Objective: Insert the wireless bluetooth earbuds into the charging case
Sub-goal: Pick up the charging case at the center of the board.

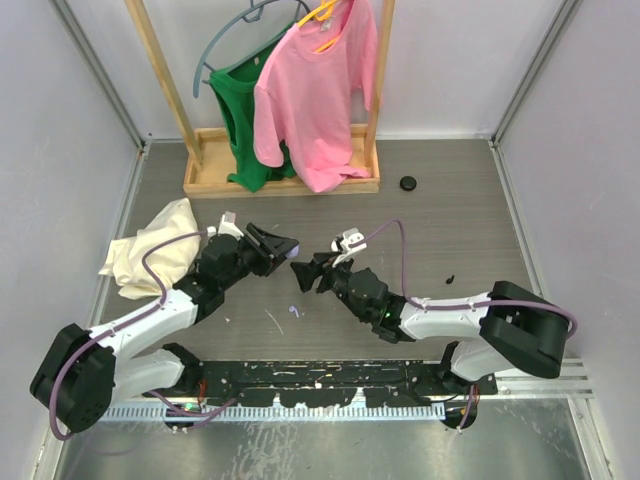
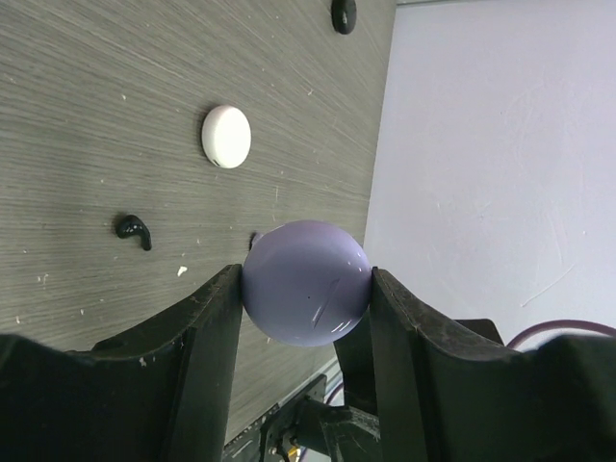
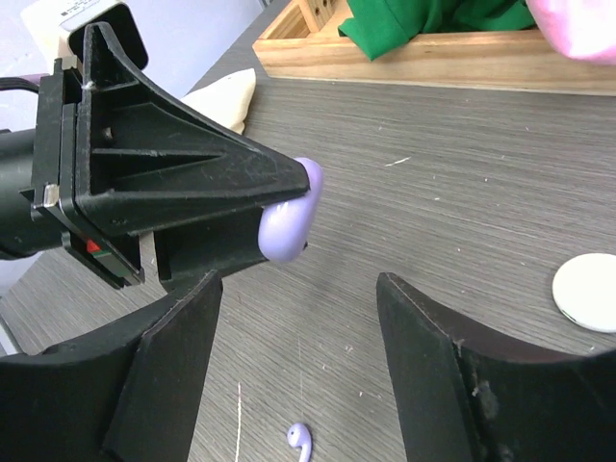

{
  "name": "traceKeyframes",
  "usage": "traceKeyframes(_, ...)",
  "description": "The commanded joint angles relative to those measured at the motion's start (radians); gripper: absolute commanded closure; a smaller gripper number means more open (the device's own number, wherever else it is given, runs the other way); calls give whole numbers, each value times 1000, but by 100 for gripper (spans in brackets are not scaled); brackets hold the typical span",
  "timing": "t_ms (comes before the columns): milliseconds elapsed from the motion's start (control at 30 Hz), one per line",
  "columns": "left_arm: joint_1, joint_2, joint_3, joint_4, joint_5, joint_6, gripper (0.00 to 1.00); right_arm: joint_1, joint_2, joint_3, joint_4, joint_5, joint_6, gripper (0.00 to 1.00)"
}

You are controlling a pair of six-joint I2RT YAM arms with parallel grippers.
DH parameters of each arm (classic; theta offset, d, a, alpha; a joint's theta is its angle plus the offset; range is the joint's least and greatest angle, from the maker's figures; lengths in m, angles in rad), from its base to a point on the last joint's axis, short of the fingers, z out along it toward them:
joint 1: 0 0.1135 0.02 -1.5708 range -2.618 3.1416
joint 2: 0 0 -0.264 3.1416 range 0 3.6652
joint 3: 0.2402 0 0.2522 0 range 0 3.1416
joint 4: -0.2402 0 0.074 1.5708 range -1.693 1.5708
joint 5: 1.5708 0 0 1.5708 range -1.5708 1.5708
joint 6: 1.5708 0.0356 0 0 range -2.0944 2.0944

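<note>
Left wrist view: shows a rounded lilac charging case (image 2: 306,281) pinched between the left fingers (image 2: 217,322), partly closed, one on each side of it. Right wrist view: finds the right fingers (image 3: 178,346) spread apart, gripping nothing, facing the case from its right. Locates one lilac earbud (image 3: 300,441) lying on the worktop (image 3: 462,192), nearer than the case. Notes a black earbud (image 2: 135,229) well off to the right.

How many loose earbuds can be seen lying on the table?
2. A lilac earbud lies near the middle of the table, toward its near edge; a black earbud lies farther to the right. Others may be hidden from view.
</note>
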Motion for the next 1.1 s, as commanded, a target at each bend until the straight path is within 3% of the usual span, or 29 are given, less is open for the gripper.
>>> traceKeyframes(0, -23, -24, 6, 79, -35, -21, 60, 6, 36, 45, 163, 18, -27, 30)
traceKeyframes(700, -96, -48, -8, 111, -94, -37, 60, 6, 135, 54, 288, 106, -46, 46)
traceKeyframes(1067, -117, -55, -16, 116, -116, -44, 56, 6, 118, 36, 308, 132, -71, 73)
